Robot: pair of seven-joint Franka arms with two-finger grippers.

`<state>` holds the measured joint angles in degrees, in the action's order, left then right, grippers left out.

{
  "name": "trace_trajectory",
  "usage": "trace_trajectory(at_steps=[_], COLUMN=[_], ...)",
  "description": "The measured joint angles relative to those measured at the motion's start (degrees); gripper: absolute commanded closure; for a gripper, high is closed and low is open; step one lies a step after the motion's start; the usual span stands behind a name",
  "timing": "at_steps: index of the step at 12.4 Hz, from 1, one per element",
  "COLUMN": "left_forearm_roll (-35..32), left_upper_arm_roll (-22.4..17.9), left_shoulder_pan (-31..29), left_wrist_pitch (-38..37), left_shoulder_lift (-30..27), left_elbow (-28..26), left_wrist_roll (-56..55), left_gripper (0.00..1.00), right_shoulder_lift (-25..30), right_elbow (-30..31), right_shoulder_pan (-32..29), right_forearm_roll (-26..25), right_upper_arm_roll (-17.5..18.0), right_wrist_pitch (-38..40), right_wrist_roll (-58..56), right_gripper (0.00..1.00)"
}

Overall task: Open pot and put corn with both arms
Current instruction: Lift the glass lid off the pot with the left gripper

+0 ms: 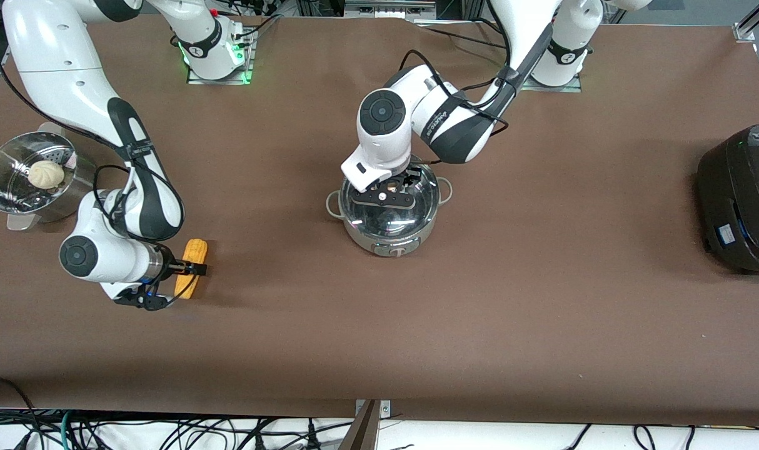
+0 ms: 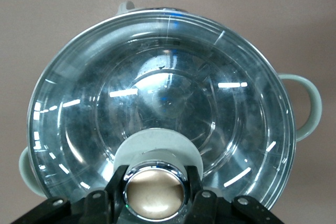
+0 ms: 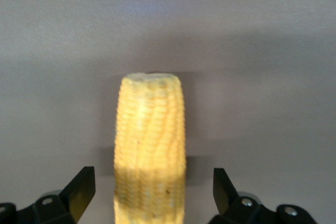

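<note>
The steel pot stands mid-table with its glass lid on it. My left gripper is over the lid and shut on the lid's knob; its fingers press the knob from both sides. The left wrist view also shows the lid and a pot handle. The yellow corn lies on the table toward the right arm's end. My right gripper is low over the corn, open, with one finger on each side and a gap to the cob.
A steel steamer bowl with a white bun stands at the right arm's end of the table. A large black cooker stands at the left arm's end.
</note>
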<state>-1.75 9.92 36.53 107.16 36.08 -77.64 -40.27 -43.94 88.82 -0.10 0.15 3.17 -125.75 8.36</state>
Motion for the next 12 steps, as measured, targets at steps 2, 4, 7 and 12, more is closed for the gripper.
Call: trace_trajectory(at_steps=[2,4,7,12], left_forearm_roll=[0.0,-0.1,-0.3,-0.7], left_upper_arm_roll=[-0.3,-0.4,-1.2,-1.6], left_shoulder_pan=[-2.1,-6.7,-16.6,-35.9], left_wrist_pitch=[-5.3,-15.0,-24.0,-26.2], left_shoulder_lift=[-2.1,-5.2,-10.9,-12.6], left_elbow=[2.4,6.6,9.2,2.3], left_wrist_roll=[-0.2,0.9,19.0,44.8], left_gripper=[1.00,1.00,1.00,1.00], right_shoulder_lift=[-0.9,-0.9,0.4,17.2], right_elbow=[0.1,0.2,-0.4,-4.1], right_shoulder_pan=[1.0,1.8,1.9,2.0], right_forearm_roll=[0.0,0.0,0.0,0.5], right_upper_arm_roll=[0.1,0.0,0.7,14.1], right_wrist_pitch=[-1.1,-1.3,2.9,23.4], right_wrist_roll=[1.0,1.2,1.2,11.3], right_gripper=[1.00,1.00,1.00,1.00])
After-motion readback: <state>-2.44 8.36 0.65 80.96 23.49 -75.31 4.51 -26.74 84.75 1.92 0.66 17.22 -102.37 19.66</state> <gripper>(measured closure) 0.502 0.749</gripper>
